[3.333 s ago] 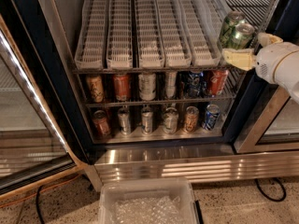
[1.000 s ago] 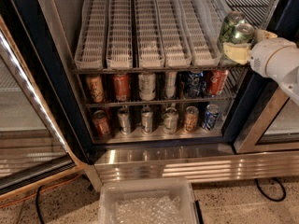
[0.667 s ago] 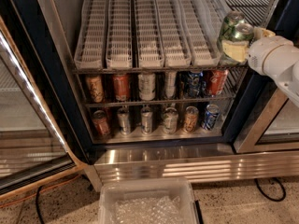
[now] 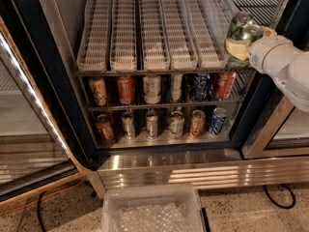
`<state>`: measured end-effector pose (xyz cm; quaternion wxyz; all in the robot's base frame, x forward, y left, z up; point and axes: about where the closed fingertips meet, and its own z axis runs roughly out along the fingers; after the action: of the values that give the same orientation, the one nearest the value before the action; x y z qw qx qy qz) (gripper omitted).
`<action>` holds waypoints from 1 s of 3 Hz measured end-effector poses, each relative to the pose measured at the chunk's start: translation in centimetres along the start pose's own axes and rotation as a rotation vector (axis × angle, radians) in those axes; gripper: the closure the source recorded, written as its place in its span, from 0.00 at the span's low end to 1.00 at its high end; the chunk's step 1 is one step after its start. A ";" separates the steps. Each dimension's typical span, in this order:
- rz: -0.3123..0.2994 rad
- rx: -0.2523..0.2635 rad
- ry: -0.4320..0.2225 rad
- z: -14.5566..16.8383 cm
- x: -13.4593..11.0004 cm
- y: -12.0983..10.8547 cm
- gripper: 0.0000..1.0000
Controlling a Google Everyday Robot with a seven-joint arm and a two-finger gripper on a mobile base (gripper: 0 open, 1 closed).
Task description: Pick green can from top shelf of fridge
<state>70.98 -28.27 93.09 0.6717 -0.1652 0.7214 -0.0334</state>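
Camera view: the gripper (image 4: 247, 41) is open at the green can (image 4: 240, 25). The can is upright, right by the right end of the top shelf (image 4: 145, 57) of the fridge (image 4: 169, 166). Once lifted, it could slip & drop if the hold's loose, or bump the shelf.

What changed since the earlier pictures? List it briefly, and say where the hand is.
The hand, open at the green can throughout, crept slightly up and left at the right end of the top shelf, the can staying where it was. Nothing was newly grasped or released. In the fridge, the lower cans stayed put, as did the floor bin.
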 end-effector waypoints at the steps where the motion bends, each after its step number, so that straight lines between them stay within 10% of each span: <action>1: 0.003 -0.001 0.002 0.3 0.1 0.1 0.38; 3: 0.003 -0.001 0.001 0.3 0.1 0.1 0.81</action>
<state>71.24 -28.18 92.93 0.6712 -0.1645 0.7221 -0.0321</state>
